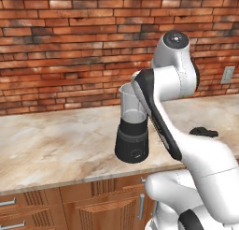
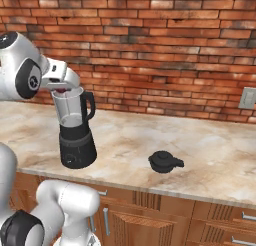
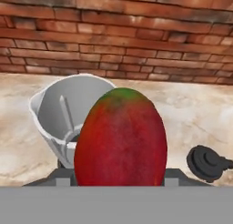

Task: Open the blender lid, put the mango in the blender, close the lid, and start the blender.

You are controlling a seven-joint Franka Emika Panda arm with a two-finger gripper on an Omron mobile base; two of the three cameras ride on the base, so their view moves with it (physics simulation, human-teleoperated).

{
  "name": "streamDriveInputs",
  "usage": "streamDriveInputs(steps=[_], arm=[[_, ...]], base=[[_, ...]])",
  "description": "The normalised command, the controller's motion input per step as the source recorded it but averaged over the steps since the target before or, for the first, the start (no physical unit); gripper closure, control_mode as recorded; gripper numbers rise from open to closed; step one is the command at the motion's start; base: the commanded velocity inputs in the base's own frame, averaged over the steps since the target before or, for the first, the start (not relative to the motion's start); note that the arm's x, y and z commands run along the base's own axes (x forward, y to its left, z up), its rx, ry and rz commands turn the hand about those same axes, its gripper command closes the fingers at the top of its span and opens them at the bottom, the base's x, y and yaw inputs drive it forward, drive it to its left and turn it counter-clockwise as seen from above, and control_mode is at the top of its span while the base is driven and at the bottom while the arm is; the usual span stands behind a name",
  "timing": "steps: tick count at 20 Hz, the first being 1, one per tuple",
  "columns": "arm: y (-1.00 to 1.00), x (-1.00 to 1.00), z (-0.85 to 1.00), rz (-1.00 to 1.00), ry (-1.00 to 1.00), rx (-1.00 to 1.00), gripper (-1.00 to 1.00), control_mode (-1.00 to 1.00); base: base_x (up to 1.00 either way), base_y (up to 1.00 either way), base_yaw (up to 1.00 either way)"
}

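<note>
Hand view: the mango [image 3: 120, 137], red with a green patch at its top, occupies the centre and lower middle of the frame, directly in front of the camera. It sits between the fingers of the gripper [image 2: 62, 91], whose jaws stand partly open, closed against the fruit's sides; the finger tips themselves are hidden behind the fruit. Behind and to the left of the mango stands the open mouth of the blender [image 3: 68, 114], its pale inner wall and the blade post visible. At the lower right edge lies the blender lid [image 3: 207, 161], a black round cap with a raised centre, flat on the counter [image 3: 195, 114].

Right base view: the gripper is at the upper left of the frame, just over the rim of the blender jar [image 2: 75, 127]. A small dark-red sliver of the mango [image 2: 62, 90] shows beneath the white hand, level with the jar's top edge; whether it touches the rim cannot be told. The jar is uncovered. The blender lid [image 2: 165, 162] rests on the counter [image 2: 200, 155] at lower centre-right, well apart from the blender.

Left base view: the blender [image 1: 133, 131] stands at centre frame, partly hidden by the arm [image 1: 161, 112]; the lid [image 1: 204, 132] appears at the right, behind the arm.

A wall outlet [image 2: 248, 98] is set in the brick wall [image 2: 150, 45] at the right. No brand, label or legible writing appears on any item.
</note>
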Motion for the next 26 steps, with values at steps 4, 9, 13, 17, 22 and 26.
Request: streamDriveInputs(steps=[4, 9, 13, 17, 22, 26], arm=[[0.23, 0.62, -0.22, 0.05, 0.19, 0.00, 1.00, -1.00], [0.18, 0.50, -0.32, 0.06, 0.19, 0.00, 1.00, -1.00], [0.18, 0.36, -0.36, 0.06, 0.16, 0.00, 1.00, -1.00], [0.11, 0.18, -0.42, 0.07, 0.13, 0.00, 1.00, -1.00], [0.07, 0.12, -0.48, 0.07, 0.12, 0.00, 1.00, -1.00], [0.01, 0.00, -0.46, 0.07, 0.09, 0.00, 1.00, -1.00]], base=[[0.00, 0.00, 0.00], [0.00, 0.00, 0.00], [0.00, 0.00, 0.00], [0.00, 0.00, 0.00], [0.00, 0.00, 0.00], [0.00, 0.00, 0.00]])
